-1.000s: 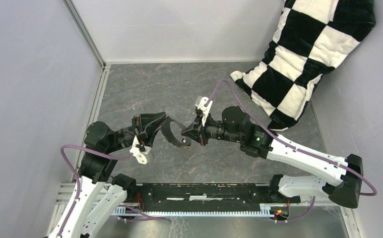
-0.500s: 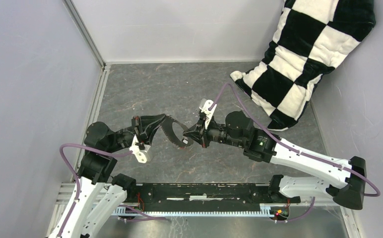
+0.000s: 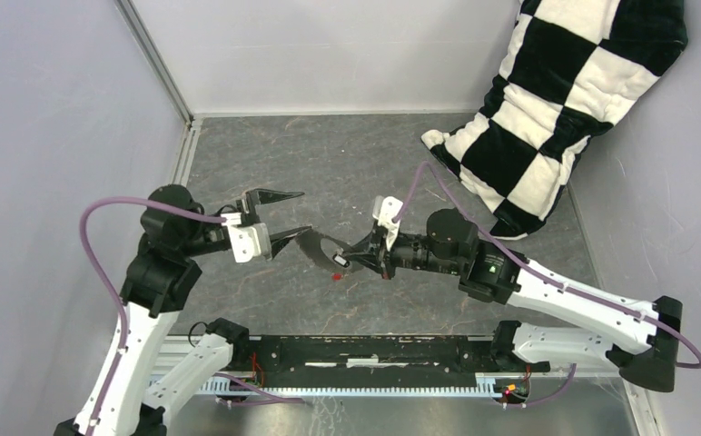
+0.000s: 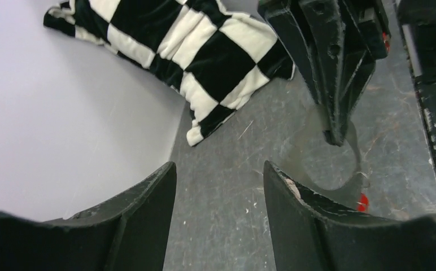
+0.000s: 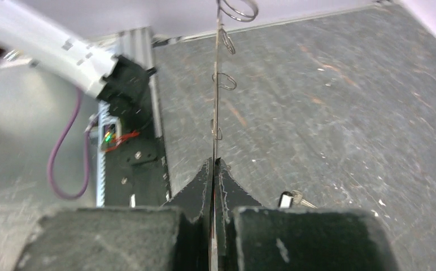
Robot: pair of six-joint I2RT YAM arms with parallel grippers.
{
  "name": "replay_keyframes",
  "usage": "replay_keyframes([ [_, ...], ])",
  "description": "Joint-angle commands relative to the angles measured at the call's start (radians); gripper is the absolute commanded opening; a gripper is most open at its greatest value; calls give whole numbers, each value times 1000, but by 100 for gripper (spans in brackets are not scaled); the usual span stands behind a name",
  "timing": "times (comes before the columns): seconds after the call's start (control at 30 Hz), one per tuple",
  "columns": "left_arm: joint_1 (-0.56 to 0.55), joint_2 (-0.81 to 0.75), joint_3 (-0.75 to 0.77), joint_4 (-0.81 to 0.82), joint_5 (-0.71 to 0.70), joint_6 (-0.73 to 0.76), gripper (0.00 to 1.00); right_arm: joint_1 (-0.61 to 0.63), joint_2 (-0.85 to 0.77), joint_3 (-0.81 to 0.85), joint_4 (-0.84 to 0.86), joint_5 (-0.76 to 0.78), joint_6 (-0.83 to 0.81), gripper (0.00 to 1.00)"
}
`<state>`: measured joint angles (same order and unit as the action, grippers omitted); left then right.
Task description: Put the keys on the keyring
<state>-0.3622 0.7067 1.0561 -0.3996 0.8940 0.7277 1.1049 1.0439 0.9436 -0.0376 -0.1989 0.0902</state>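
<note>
Left fingers (image 3: 274, 194) have drawn back, spread apart; right fingers (image 5: 232, 195) pinch the thin grey keyring (image 3: 315, 243).

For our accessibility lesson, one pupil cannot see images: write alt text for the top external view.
The right gripper pinches the grey keyring over a dark table, while the left gripper stands open beside it. A red key shows just under the keyring; a chequered cushion leans far right.

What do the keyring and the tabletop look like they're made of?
The keyring: a thin, flat grey band, maybe plastic or metal, with small bent-wire loops along it in the right wrist view. The tabletop: dark grey, stone-patterned, matte, scratched; maybe laminate or a mat, unclear.
</note>
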Motion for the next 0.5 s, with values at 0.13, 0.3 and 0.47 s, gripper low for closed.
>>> replay_keyframes([
  [0.13,0,239,429,-742,125,426,65,-106,-43,41,-175,-537,-200,0],
  [0.3,-6,329,480,-1064,132,673,65,-147,-45,37,-193,-677,-230,0],
  [0.47,-39,247,327,-1065,238,765,68,-159,34,120,-228,-794,-283,0],
])
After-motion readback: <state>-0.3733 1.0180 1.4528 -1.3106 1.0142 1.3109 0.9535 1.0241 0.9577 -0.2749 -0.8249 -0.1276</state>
